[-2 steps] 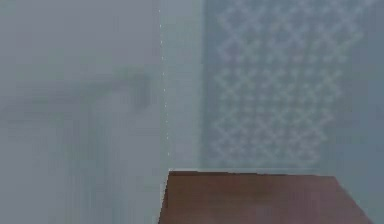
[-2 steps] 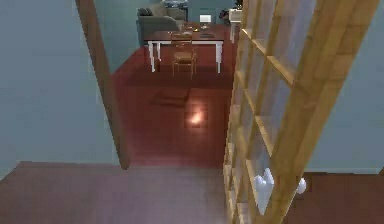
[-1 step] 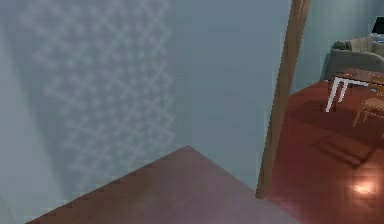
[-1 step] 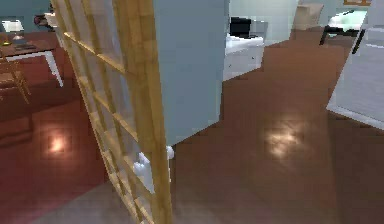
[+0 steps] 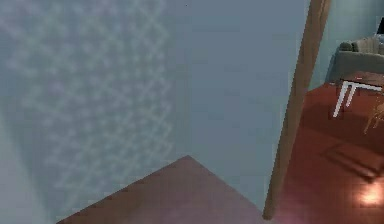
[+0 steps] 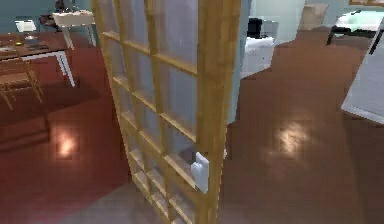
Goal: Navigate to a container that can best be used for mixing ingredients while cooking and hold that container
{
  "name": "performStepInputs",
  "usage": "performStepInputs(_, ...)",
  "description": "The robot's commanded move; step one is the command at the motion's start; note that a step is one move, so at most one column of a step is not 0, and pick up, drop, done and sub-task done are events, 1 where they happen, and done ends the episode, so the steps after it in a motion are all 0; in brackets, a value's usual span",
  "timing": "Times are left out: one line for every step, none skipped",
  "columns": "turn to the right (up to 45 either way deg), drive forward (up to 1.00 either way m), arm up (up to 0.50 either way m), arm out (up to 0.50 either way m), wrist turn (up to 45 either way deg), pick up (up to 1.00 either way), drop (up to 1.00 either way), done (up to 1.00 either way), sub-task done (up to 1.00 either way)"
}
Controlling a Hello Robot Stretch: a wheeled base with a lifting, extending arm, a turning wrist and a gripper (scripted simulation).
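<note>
In the arm side view, nearest me, a wooden door (image 6: 215, 90) with glass panes ran from 12 o'clock down to 6 o'clock. It hid the middle of the room behind its frame, and the panes gave only a pale blur of what lay past them. A white handle (image 6: 200, 172) sat low on it at about 6 o'clock. Ahead of me a pale blue wall (image 5: 230, 90) covered the forward view from 9 o'clock to the centre. A slanted wooden edge (image 5: 296, 110) cut it off at 3 o'clock; whether it was a door's edge or a frame I could not say. The red-brown floor (image 6: 300, 140) spread out on both sides of the door. Farther off in the forward view, at 2 o'clock, were a white table leg (image 5: 346, 98) and a grey seat (image 5: 355, 62), both cropped by the edge. In the arm side view a table (image 6: 45, 47) and a wooden chair (image 6: 18, 82) stood at 10 o'clock. A white cabinet (image 6: 257, 55) at 1 o'clock was partly behind the door. The small things on the table were too small to name, so I could not tell where the mixing container was. I could not tell how my gripper stood either.
</note>
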Motion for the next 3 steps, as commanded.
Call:
performStepInputs(45.0, 0.00, 0.00, 0.00, 0.0, 0.00, 0.00, 0.00, 0.00)
performStepInputs(6.0, 0.00, 0.00, 0.00, 0.0, 0.00, 0.00, 0.00, 0.00)
performStepInputs(0.0, 0.55, 0.00, 0.00, 0.0, 0.00, 0.00, 0.00, 0.00)
